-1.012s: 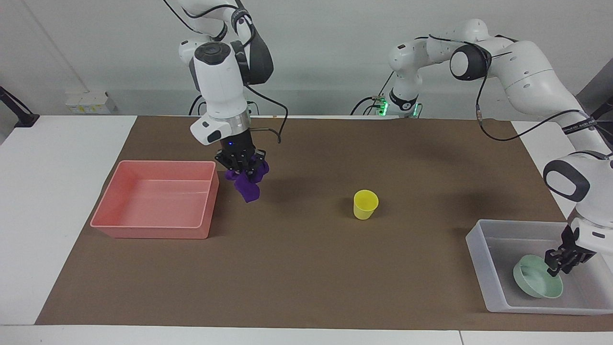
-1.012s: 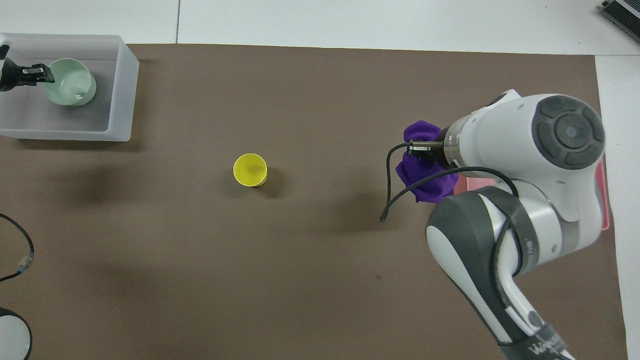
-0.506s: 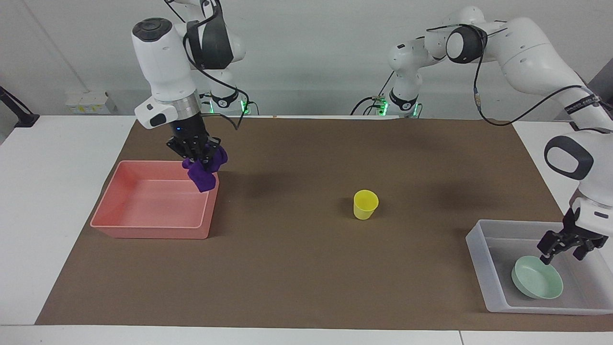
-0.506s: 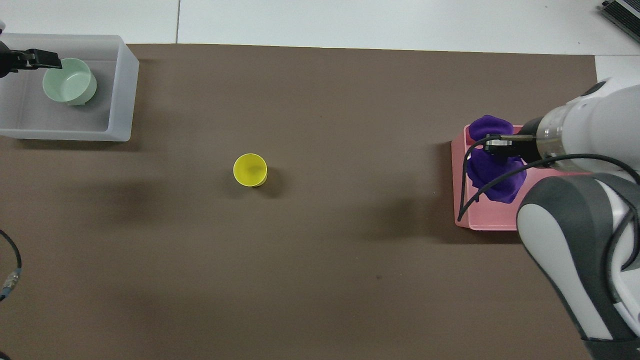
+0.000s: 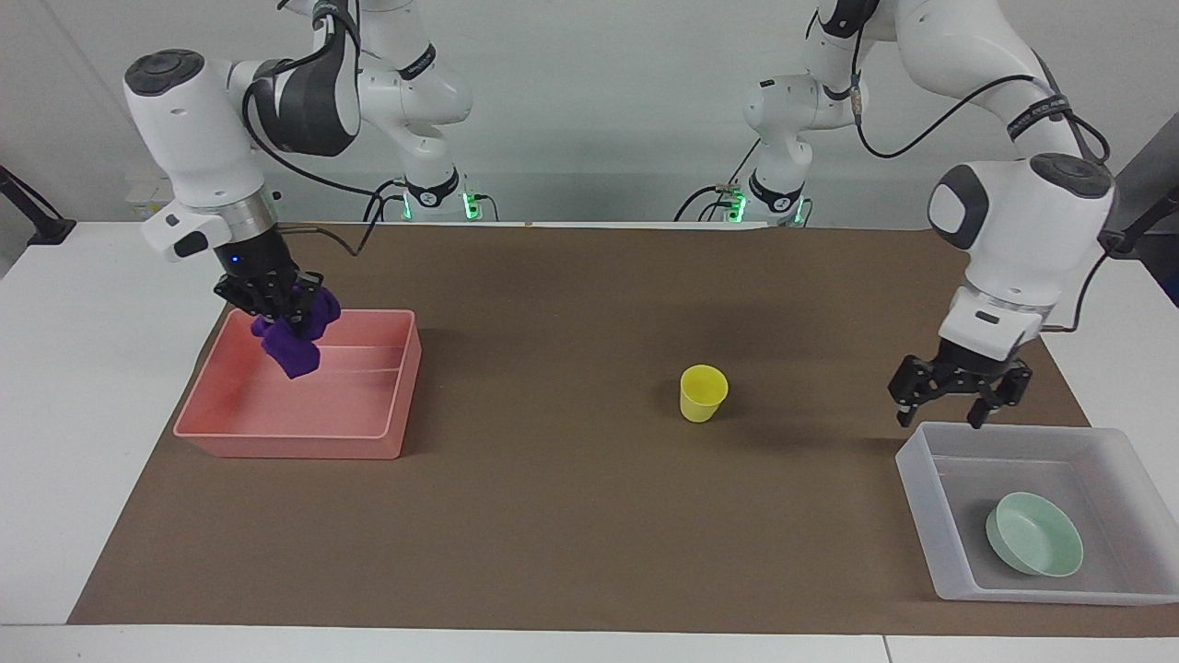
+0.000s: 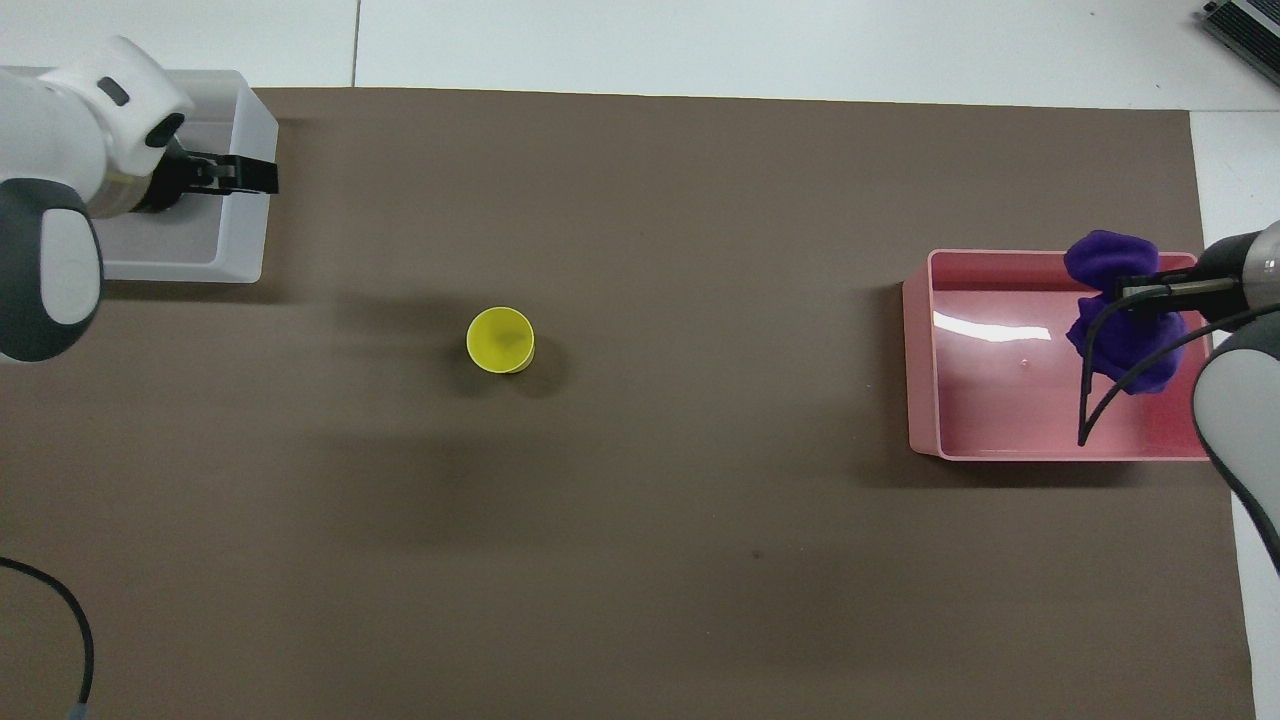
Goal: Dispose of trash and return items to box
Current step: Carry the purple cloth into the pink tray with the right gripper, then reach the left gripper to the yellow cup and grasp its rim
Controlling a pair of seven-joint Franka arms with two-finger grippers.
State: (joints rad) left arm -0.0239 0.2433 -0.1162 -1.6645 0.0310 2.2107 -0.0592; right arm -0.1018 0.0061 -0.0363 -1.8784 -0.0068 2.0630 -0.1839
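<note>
Purple rag (image 5: 292, 339): soft, wrinkled cloth, pinched in the right gripper and hanging in the air over the pink bin, at the left of the facing view.
Right gripper (image 5: 276, 308): fingertips closed tight on the rag; its arm comes down from the upper left of the facing view. In the overhead view it (image 6: 1150, 292) sits at the right edge with the rag (image 6: 1115, 320) bulging on both sides of it.
Pink bin (image 5: 387, 405): rectangular, low-walled, on the brown mat (image 5: 553, 516) toward the right arm's end of the table; nothing lies on its floor.
Left gripper (image 5: 953, 401): fingers spread wide, holding nothing, raised over the edge of the box nearest the middle of the table, at the right of the facing view.
Box (image 5: 921, 497): translucent whitish tray, lower right corner of the facing view, at the left arm's end of the table.
Green bowl (image 5: 1033, 533): shallow and round, mint-coloured, resting inside the box, tilted slightly.
Yellow cup (image 5: 703, 393): small and upright, standing alone on the mat near the middle of the frame, between bin and box and apart from both.
</note>
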